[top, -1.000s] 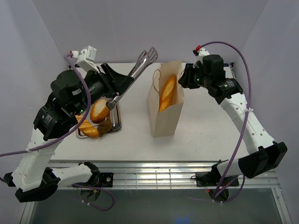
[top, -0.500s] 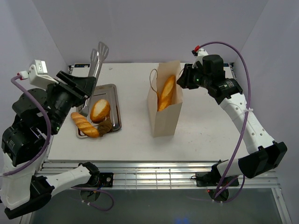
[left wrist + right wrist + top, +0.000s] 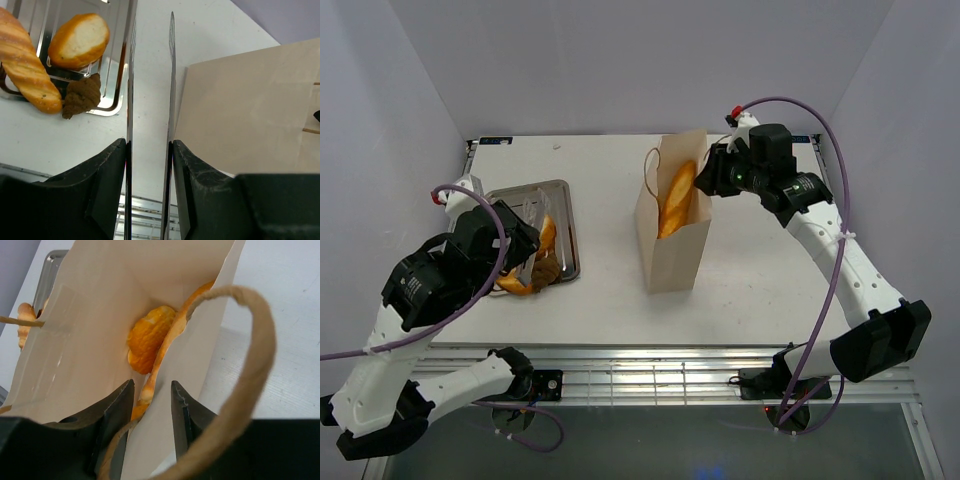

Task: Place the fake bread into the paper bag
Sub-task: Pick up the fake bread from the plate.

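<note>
The paper bag (image 3: 670,255) stands upright mid-table with a golden baguette (image 3: 677,195) leaning inside it. On the steel tray (image 3: 525,190) lie an oval roll (image 3: 80,40), a long baguette (image 3: 27,65) and a brown croissant-shaped piece (image 3: 82,95). My left gripper (image 3: 149,145) is part open, holding the silver tongs (image 3: 171,75), whose two arms stand slightly apart with nothing between them. The tongs point past the tray's right edge. My right gripper (image 3: 152,390) is part shut and straddles the bag's right rim, with bread (image 3: 150,337) visible inside.
The bag's cord handle (image 3: 255,355) loops close in front of the right wrist camera. White side walls enclose the table, and the left arm's body hides much of the tray from above.
My left arm has swung the tongs from high beside the bag back left and down over the tray. The right gripper has stayed at the bag's rim.
</note>
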`<state>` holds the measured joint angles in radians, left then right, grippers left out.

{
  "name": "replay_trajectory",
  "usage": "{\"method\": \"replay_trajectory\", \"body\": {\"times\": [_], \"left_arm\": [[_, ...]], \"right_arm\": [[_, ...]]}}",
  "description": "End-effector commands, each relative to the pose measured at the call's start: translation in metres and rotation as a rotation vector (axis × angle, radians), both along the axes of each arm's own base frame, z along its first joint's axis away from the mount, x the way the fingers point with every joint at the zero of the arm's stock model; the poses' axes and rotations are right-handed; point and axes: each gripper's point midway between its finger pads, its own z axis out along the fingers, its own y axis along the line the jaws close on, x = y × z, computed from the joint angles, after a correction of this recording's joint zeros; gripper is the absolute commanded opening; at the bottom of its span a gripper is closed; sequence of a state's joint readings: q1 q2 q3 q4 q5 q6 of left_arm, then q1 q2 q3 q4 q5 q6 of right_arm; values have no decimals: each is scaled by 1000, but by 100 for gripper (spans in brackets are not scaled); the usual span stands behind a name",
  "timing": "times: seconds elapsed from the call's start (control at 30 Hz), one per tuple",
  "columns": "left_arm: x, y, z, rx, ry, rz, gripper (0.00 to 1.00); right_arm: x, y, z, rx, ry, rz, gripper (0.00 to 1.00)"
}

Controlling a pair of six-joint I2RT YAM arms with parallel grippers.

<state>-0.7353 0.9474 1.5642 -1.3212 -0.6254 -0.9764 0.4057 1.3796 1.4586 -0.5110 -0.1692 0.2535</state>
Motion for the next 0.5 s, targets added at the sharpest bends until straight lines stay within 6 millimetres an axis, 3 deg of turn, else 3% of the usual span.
{"method": "replay_trajectory", "body": {"times": [0.0,0.13,0.3,0.4,0.47], "left_arm": [[-18,13,-27,21,77,21,51],[-12,12,-47,81,129,40,49],[8,30,-56,253,165,102,45],[35,48,-70,371,250,110,39],[58,68,-74,358,247,161,36]], "right_arm": [[-1,2,14,38,-54,17,42],[-2,2,13,40,-53,17,42],[-4,3,10,43,-49,30,42],[-5,5,5,49,-38,38,42],[-5,6,3,52,-37,44,42]]}}
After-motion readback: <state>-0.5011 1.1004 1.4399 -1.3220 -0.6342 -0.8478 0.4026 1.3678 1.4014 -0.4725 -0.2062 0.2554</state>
